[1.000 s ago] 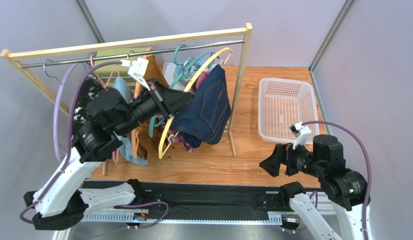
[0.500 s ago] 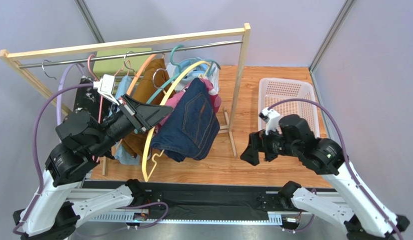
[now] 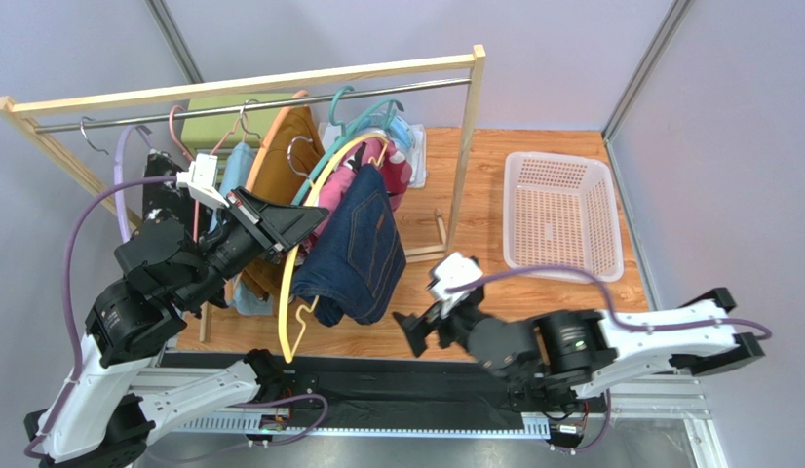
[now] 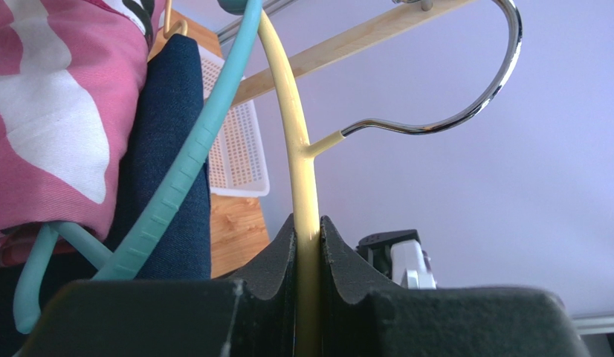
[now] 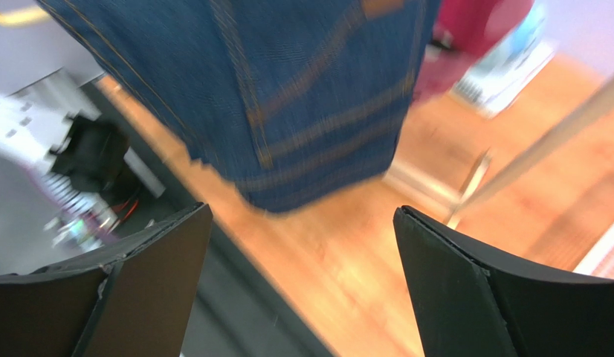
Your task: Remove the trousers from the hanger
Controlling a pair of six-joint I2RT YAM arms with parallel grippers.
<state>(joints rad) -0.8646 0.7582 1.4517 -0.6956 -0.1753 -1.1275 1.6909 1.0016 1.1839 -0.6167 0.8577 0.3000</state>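
- The left fingers (image 3: pixel 297 220) stay clamped on the yellow hanger (image 3: pixel 291 292). They have drawn it leftward from the right post of the clothes rack (image 3: pixel 280 102) toward the middle of the rack.
- The dark navy denim trousers (image 3: pixel 353 253) are still draped over that hanger. They have moved with it and now hang in front of the right part of the rack.
- The right fingers (image 3: pixel 413 334) have swung away from the white basket (image 3: pixel 562 210), which sits to the right of the rack. They now sit well above the desk (image 3: pixel 533 302) in front of the rack, spread wide and holding nothing, just below and right of the trousers' lower hem.
- The pink floral garment (image 3: pixel 338 190) crowds against the trousers on the rack side, and a teal hanger (image 4: pixel 183 171) crosses them.
- Further left on the rack hang the mustard-brown garment (image 3: pixel 285 146), the light blue garment (image 3: pixel 239 166) and the black speckled garment (image 3: pixel 161 195).
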